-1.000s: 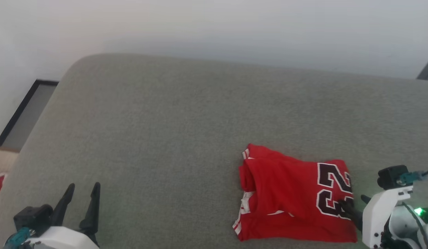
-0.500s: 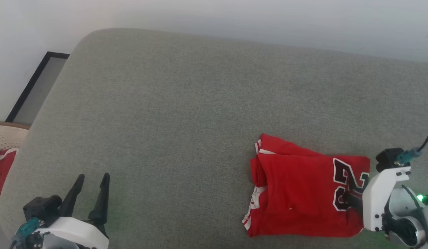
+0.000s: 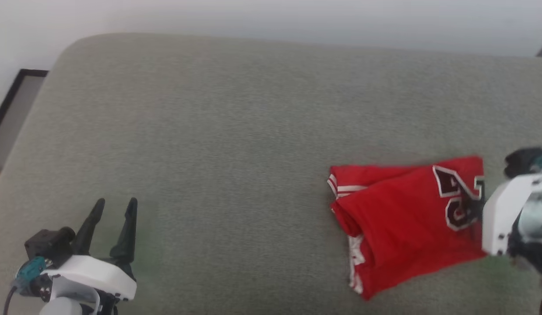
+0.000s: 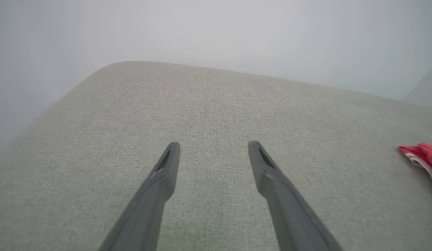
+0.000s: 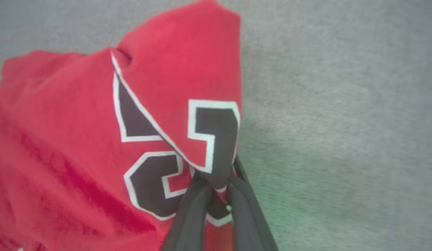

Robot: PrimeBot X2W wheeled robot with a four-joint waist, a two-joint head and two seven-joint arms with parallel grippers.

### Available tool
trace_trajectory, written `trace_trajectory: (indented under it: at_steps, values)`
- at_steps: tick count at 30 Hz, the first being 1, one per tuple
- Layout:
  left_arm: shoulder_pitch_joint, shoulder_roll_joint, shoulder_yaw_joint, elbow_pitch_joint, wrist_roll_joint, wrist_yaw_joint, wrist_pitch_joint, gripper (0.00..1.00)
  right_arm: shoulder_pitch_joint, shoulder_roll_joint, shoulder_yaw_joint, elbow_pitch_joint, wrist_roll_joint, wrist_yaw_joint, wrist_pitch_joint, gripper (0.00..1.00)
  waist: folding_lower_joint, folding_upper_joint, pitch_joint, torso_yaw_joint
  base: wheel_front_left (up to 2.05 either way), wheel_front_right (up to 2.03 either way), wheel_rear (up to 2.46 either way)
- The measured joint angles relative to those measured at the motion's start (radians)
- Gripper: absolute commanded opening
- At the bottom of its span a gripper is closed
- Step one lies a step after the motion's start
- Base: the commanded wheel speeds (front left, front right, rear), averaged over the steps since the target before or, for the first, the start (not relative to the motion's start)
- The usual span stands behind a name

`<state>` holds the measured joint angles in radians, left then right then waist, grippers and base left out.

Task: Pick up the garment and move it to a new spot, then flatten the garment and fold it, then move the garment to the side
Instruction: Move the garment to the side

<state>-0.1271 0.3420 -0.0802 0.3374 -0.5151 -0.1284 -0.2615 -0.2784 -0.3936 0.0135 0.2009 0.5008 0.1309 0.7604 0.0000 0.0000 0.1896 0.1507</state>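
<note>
The right fingers (image 5: 196,198) are pinching the folded red printed shirt (image 3: 402,218) on the grey fabric cushion (image 3: 231,131), while the left fingers (image 4: 165,167) are standing wide open, empty.

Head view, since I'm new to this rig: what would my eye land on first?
The bright red folded garment at the right of the grey cushion, with its black white-edged number print. The right end effector is pinched shut on the cloth at that print's edge, while the left end effector rests open at the lower left, well apart from it.
</note>
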Motion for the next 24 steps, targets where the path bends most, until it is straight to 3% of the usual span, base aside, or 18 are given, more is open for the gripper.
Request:
trace_trajectory:
  at_steps: [9, 24]
  values:
    - [-0.085, 0.009, -0.041, -0.024, 0.015, 0.0, 0.0, 1.0, -0.155, -0.091, -0.066, 0.037, -0.041, 0.0, -0.015, 0.0, 0.0, 0.0, 0.045, -0.117, 0.0, 0.0, 0.0]
    - [-0.23, 0.081, -0.151, -0.058, 0.021, -0.001, 0.0, 1.0, -0.441, -0.189, -0.083, 0.326, -0.104, 0.0, -0.194, 0.0, 0.0001, 0.0, 0.162, -0.323, 0.0, 0.0, 0.0]
